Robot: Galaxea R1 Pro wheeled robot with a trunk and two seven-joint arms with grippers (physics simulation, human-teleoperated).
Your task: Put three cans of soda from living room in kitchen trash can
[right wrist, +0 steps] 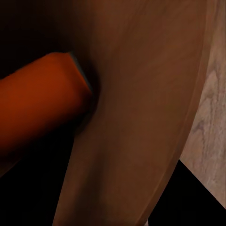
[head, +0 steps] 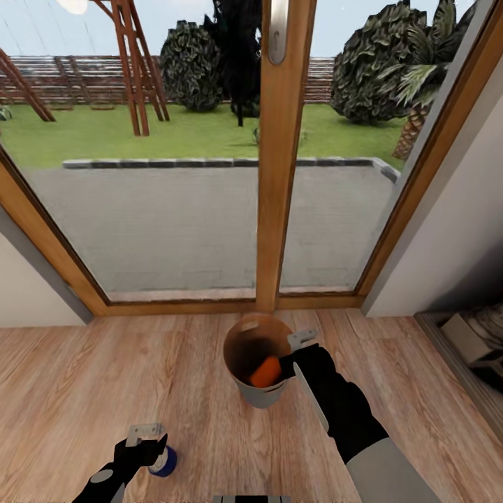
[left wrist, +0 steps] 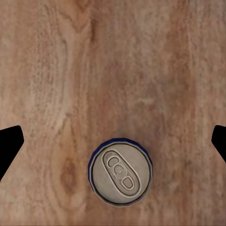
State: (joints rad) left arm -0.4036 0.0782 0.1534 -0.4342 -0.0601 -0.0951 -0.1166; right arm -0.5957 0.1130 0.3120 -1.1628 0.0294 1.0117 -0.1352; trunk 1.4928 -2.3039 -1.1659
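Presently: orange can (head: 265,372), tilted, inside trash can (head: 246,334) at frame centre beside right hand (head: 299,353), grip undeterminable; blue can (left wrist: 121,171) upright directly beneath released left hand (head: 147,439), lower left.

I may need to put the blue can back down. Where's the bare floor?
Open planks lie between the blue can and the bin, and from the bin left along the glass door's frame. It is crowded at the bin, where the right gripper reaches in.

Blue soda can (left wrist: 120,173): matt grey metal top. Floor (head: 84,377): grained wood planks. Bin (head: 260,395): smooth grey.
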